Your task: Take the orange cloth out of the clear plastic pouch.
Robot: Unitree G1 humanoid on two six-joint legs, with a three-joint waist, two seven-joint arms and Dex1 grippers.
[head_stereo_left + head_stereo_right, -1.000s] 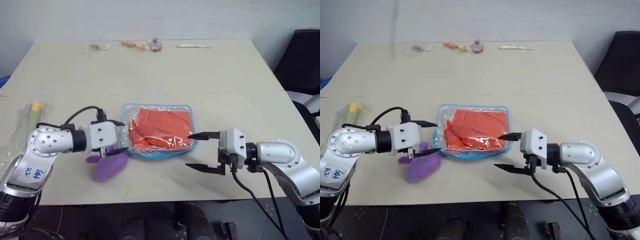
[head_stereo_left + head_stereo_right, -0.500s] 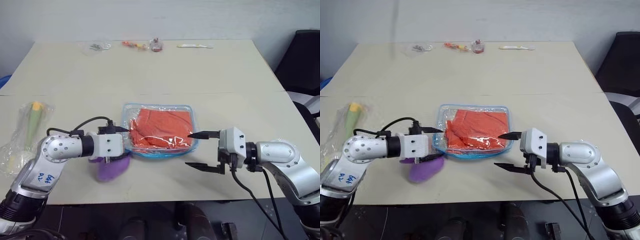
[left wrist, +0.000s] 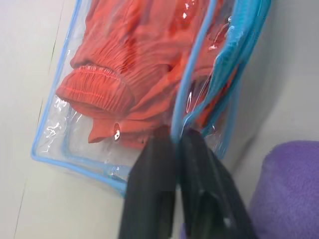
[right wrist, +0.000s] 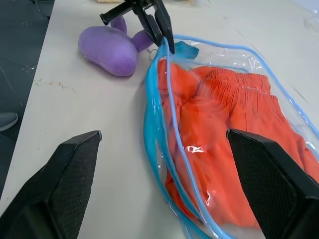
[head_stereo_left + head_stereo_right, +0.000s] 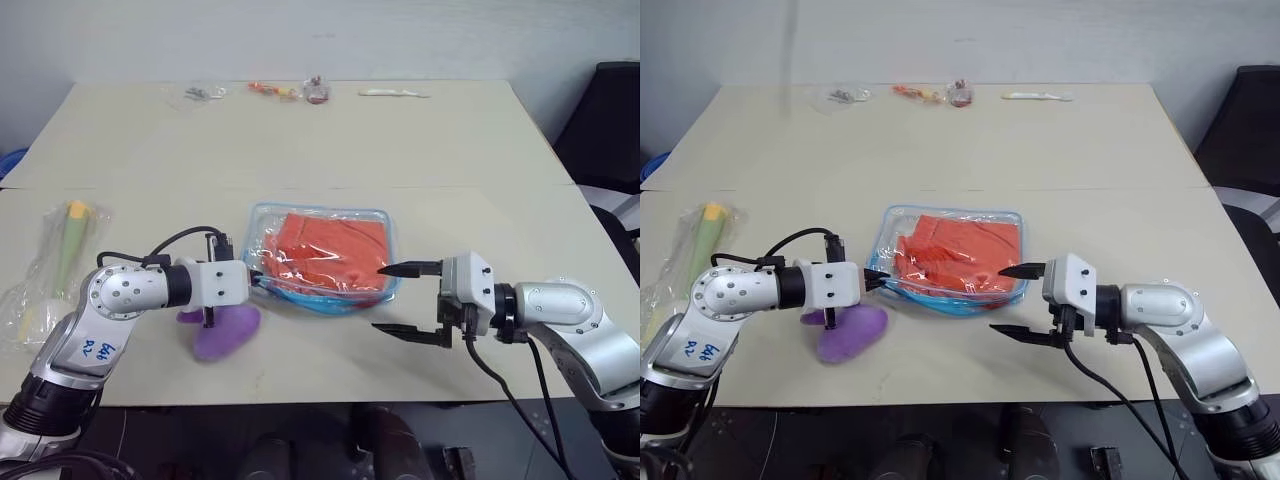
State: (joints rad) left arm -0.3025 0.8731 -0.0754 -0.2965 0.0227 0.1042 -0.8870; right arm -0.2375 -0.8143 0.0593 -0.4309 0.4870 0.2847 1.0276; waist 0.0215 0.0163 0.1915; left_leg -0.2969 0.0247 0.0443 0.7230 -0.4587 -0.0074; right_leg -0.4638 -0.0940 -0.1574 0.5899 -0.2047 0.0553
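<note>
Orange cloth (image 5: 330, 250): crumpled, inside clear plastic pouch (image 5: 262, 225), mid-table (image 5: 300, 150). Pouch: blue-trimmed, edge on left-arm side lifted, mouth gaping there.
Left gripper (image 5: 250, 281): fingers pinched together on pouch's blue rim at that lifted edge.
Right gripper (image 5: 394, 298): jaws spread wide, empty, just beside pouch's opposite edge, not touching.
Purple plush toy (image 5: 222, 330): near pouch, beneath left gripper.
Clear wrapper with green-yellow stick (image 5: 62, 245): well apart from pouch, beyond left arm.
Small oddments (image 5: 285, 91): far table edge, well apart from pouch.
</note>
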